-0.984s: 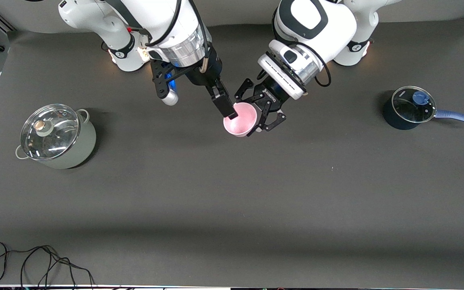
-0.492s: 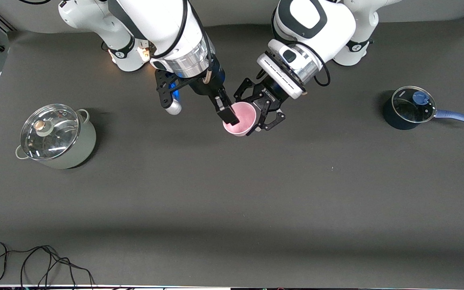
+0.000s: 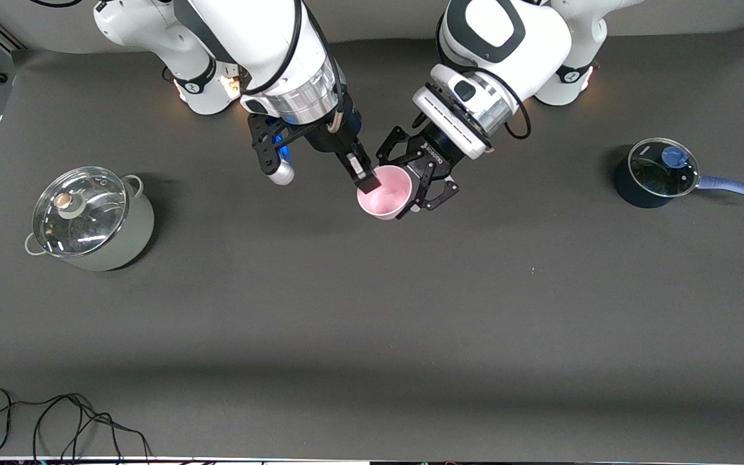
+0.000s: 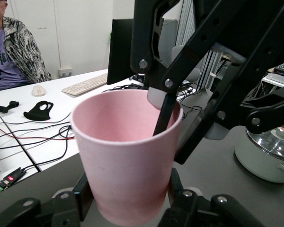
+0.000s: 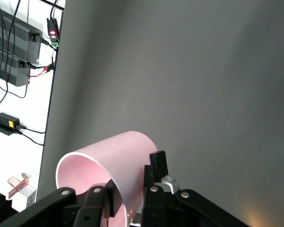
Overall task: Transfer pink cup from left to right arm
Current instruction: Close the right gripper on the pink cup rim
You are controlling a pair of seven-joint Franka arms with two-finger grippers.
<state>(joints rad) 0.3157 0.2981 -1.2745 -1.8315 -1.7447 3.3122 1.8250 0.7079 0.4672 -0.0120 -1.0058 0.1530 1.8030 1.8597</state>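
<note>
1. Pink cup (image 3: 384,192) is up in the air over the table's (image 3: 372,310) middle strip, between the two arms, mouth open toward the front camera.
2. Left claw (image 3: 425,184), the one with skeletal linkage fingers, is clamped around the cup's lower body. In the left wrist view the linkage bars (image 4: 189,208) sit against the cup (image 4: 128,161) at its base on both sides.
3. Right claw (image 3: 367,183), the one with slim straight fingers, is at the cup's rim on the side toward the right arm's end of the table. One finger (image 4: 164,113) hangs inside the mouth, against the inner wall; the other finger (image 5: 157,166) lies along the outer wall in the right wrist view. The fingers are closing on the cup wall (image 5: 118,165) between them.
4. Only the left claw holds the cup.
5. Left arm (image 3: 507,45) comes down from its base at the top edge; right arm (image 3: 262,45) does the same from its own base.
6. Pale green stockpot (image 3: 91,219) with a glass lid stands on the table toward the right arm's end, well apart from the cup.
7. Dark blue saucepan (image 3: 659,173), glass lid and blue handle, stands toward the left arm's end, also well apart.
8. A loose black cable (image 3: 55,420) lies at the table edge nearest the front camera, toward the right arm's end.
</note>
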